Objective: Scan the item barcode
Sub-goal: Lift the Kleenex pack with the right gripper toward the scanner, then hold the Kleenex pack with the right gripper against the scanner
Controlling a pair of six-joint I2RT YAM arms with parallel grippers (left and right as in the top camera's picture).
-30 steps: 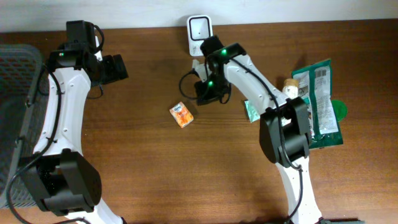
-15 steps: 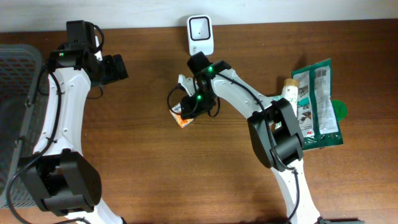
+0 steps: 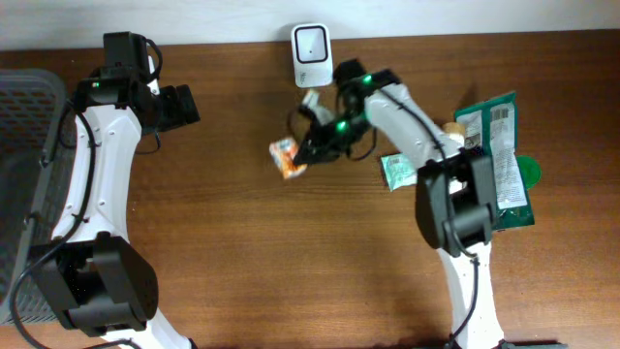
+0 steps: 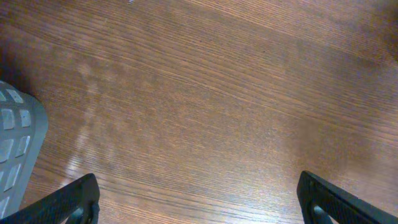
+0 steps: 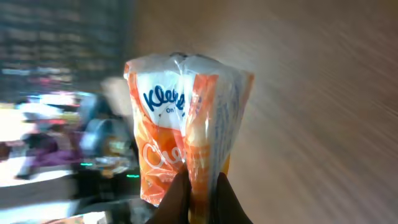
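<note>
So the right arm [image 3: 407,116] has the orange tissue pack [image 3: 287,158] and the right jaws are clenched on it. The wrist cam shows the pack [image 5: 186,118] pinched by one short end, with its long axis running straight out past the fingertips [image 5: 177,190]. It looks lifted clear of the counter [image 3: 242,252], though that's my read, not a sure thing.

What matters for the scan is where the scanner [image 3: 310,44] sits relative to those jaws. It's out ahead of them, toward the far edge of the counter, near but not touching. The pack itself pokes out to the left of the jaws, not toward the scanner, so I'd guess the wrist has to swing it round and turn one face to the scanner window. I can't make out a barcode on the side the wrist cam sees, so no idea which face needs showing.

The left arm [image 3: 92,165] is out of this. The left jaws are spread wide over bare counter, holding nothing, and they hover well off to the left of the pack beside the basket [image 3: 24,126]. The right arm is clearly the nearer one.
</note>
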